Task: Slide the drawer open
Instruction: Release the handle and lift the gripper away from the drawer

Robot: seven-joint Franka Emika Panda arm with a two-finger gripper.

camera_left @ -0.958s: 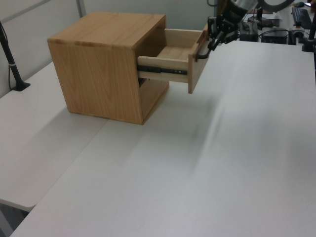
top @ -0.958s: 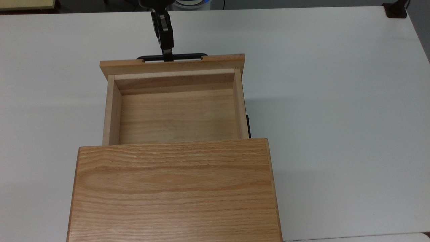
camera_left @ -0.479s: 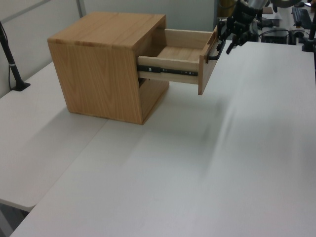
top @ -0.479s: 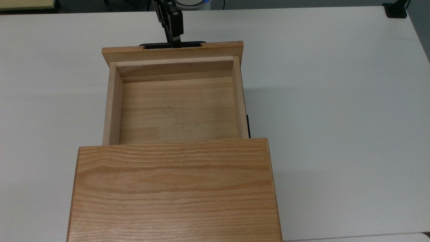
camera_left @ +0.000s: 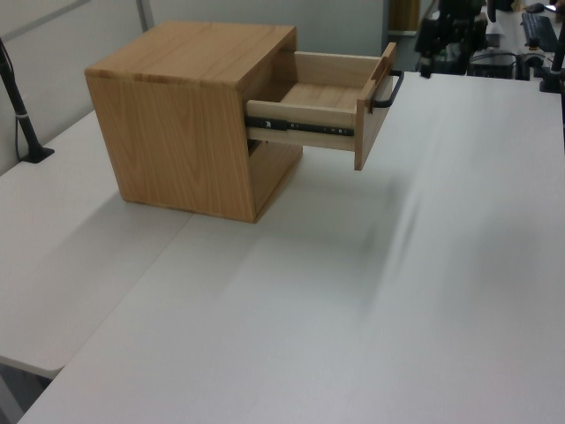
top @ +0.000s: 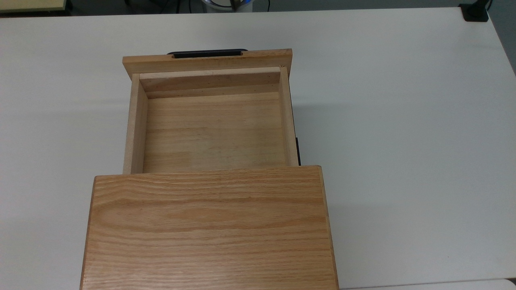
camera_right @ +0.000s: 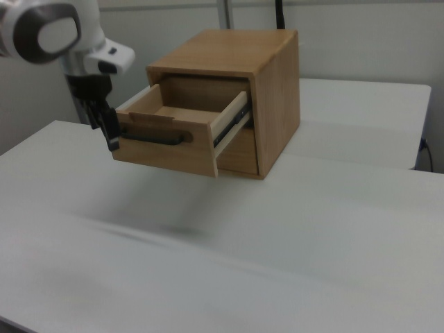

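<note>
The drawer (top: 207,62) of light oak stands pulled well out of the cabinet (top: 209,225), and its inside is bare wood. A thin black bar handle (top: 207,52) runs along the front panel. In the left view the drawer (camera_left: 318,124) hangs on its side rail, with the handle (camera_left: 388,91) facing right. In the right view my gripper (camera_right: 112,142) points down just left of the drawer front (camera_right: 166,149), near the handle's (camera_right: 156,137) left end. It is off the handle and holds nothing.
The cabinet (camera_right: 270,90) sits on a wide white table (top: 403,121) with open surface around it. A black clamp (top: 475,12) is at the top view's far right corner. Dark arm parts (camera_left: 450,35) and desk clutter stand beyond the table in the left view.
The drawer slid farther out with the gripper on its handle. The gripper then came off the handle and drew back past the top view's upper edge. The drawer has stayed put since.
</note>
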